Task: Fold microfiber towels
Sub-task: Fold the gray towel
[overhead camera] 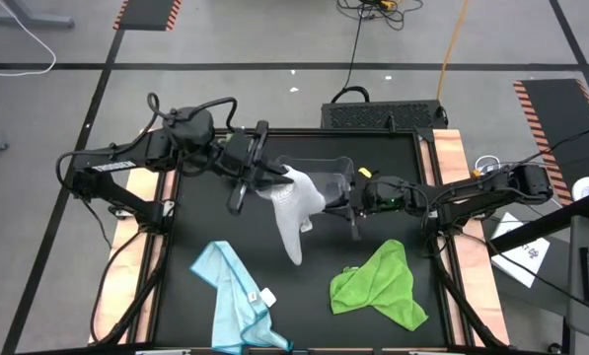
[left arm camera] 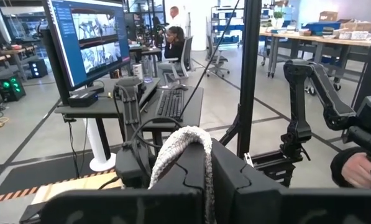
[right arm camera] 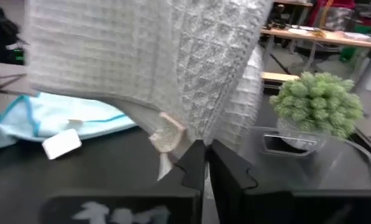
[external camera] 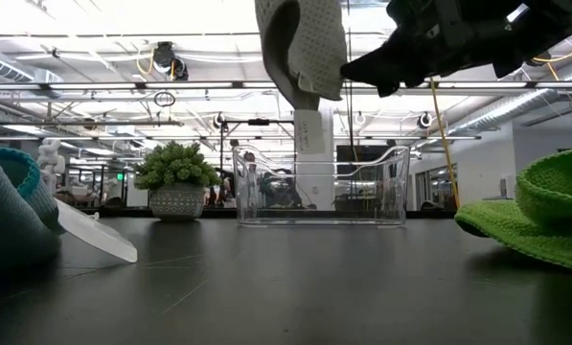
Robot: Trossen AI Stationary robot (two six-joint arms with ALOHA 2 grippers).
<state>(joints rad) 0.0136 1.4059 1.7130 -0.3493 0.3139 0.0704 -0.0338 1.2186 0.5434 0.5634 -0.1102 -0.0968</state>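
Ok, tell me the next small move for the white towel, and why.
Probably draw the two tools apart to stretch the white towel flat before lowering it. The left tool is shut on one edge and the right tool has shut on another, with the towel hanging bunched above the table, clear of the blue towel and green towel.

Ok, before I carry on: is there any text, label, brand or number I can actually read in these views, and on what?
None is readable.
White tag on the light blue towel: no print visible.
Monitor beyond the table: picture tiles only, any text too small.
White paper beside the table: marks too blurred to read.
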